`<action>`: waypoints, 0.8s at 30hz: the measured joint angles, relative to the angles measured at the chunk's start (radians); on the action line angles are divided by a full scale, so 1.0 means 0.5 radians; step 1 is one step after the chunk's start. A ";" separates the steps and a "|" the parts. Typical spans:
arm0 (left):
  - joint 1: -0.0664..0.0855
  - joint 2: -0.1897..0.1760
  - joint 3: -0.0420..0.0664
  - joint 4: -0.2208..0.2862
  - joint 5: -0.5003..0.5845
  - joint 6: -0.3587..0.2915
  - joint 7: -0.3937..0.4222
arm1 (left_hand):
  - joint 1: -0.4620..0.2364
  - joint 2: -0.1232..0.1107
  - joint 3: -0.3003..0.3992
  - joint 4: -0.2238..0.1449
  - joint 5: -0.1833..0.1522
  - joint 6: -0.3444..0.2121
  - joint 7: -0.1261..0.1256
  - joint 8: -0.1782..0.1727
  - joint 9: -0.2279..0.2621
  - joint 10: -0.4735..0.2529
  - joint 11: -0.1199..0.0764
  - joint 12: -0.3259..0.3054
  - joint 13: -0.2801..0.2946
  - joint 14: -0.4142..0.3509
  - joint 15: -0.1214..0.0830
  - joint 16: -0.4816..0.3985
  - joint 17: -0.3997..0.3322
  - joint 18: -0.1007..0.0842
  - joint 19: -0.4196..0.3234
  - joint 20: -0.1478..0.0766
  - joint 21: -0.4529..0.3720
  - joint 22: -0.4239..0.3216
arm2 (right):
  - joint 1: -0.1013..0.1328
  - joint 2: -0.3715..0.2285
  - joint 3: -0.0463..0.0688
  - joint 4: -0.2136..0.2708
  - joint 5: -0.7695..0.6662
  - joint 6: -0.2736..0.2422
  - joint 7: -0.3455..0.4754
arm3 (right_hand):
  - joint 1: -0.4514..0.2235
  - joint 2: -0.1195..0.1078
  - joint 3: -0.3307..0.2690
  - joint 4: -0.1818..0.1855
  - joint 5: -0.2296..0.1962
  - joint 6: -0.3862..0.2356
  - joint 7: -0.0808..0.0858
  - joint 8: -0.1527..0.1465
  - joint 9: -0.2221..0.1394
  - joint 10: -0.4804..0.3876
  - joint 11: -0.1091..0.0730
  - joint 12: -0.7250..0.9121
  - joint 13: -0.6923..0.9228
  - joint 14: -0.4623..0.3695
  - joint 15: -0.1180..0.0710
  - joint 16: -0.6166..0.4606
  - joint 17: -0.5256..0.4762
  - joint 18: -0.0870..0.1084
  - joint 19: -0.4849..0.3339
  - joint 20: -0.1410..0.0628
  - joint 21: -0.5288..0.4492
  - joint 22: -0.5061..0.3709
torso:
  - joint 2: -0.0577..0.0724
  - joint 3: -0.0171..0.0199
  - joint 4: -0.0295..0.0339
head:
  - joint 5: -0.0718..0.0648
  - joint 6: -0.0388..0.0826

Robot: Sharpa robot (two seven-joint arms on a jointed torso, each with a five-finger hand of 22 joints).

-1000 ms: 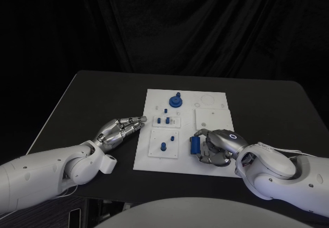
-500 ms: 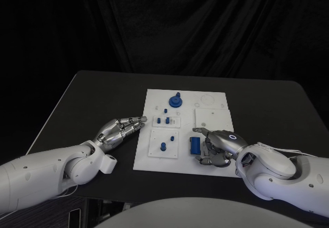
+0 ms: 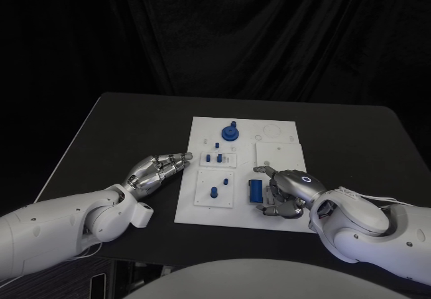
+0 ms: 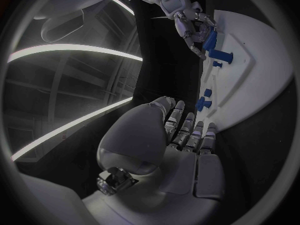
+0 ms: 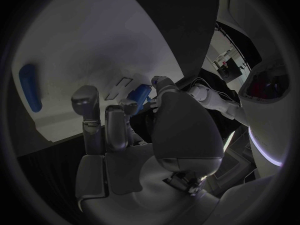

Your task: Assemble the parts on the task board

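Since the earlier frames, the right hand [image 3: 286, 193] has eased back slightly toward five o'clock, and more of the blue cylinder [image 3: 256, 190] now shows. Its fingers are part open beside that cylinder's right side; they do not grip it. The left hand [image 3: 160, 170] has stayed put at the nine o'clock edge of the task board [image 3: 278, 159], fingers straight and close together, holding nothing, tips just beside the board's edge.

Counting the blue parts in the head view: one large round knob [image 3: 231, 132] stands at the board's twelve o'clock end; a cluster of small pegs [image 3: 213, 157], about four, sits near the centre; one upright peg [image 3: 215, 192] and one smaller pin [image 3: 225, 182] stand on the seven o'clock panel; and the one cylinder lies by the right hand. The left wrist view shows the right hand [image 4: 187, 20] beside the cylinder [image 4: 210, 39].

One white board lies in the middle of one black table [image 3: 108, 137]. Behind the table hangs a dark curtain [image 3: 242, 43].
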 measured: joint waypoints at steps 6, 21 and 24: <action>0.000 0.003 0.000 -0.001 0.000 0.000 0.001 | 0.000 0.000 0.000 0.000 0.000 0.000 0.000 0.000 0.000 0.000 0.000 0.000 0.000 -0.003 0.003 0.000 0.000 0.000 0.000 0.000 0.000 0.000 | 0.000 0.000 0.000 0.000 0.000 -0.019 -0.002 | 0.043 0.043 0.045 -0.005 -0.329 0.248 0.032 0.422 0.086 0.021 0.042 0.092 0.088 -0.006 0.035 0.000 0.008 0.000 0.005 0.020 0.000 0.000 | 0.001 0.0000 0.000 | -0.001 0.000; 0.000 0.008 0.000 -0.004 0.000 0.004 0.001 | 0.000 0.000 0.000 0.000 -0.009 0.000 0.000 0.000 0.000 -0.007 0.006 0.000 0.000 -0.003 0.003 0.000 0.000 0.000 0.000 0.000 0.000 0.001 | 0.000 0.005 0.002 -0.011 0.000 -0.044 -0.038 | 0.097 0.119 0.094 -0.011 -0.536 0.394 0.052 0.823 0.193 0.028 0.049 0.198 0.174 0.001 0.043 0.016 0.017 0.000 0.025 0.040 0.007 0.000 | 0.001 0.0000 0.000 | 0.007 0.000; 0.000 0.010 0.000 -0.005 0.000 0.006 0.001 | 0.000 0.000 0.000 0.000 -0.009 0.000 0.000 0.000 0.000 -0.007 0.007 0.000 0.000 -0.003 0.003 0.000 0.000 0.000 0.000 0.000 0.000 0.002 | 0.000 0.009 0.002 -0.013 0.000 -0.048 -0.044 | 0.108 0.131 0.099 -0.016 -0.536 0.394 0.052 0.846 0.197 0.027 0.050 0.198 0.175 0.001 0.043 0.016 0.017 0.000 0.025 0.040 0.007 0.000 | 0.000 0.0000 0.000 | 0.006 0.000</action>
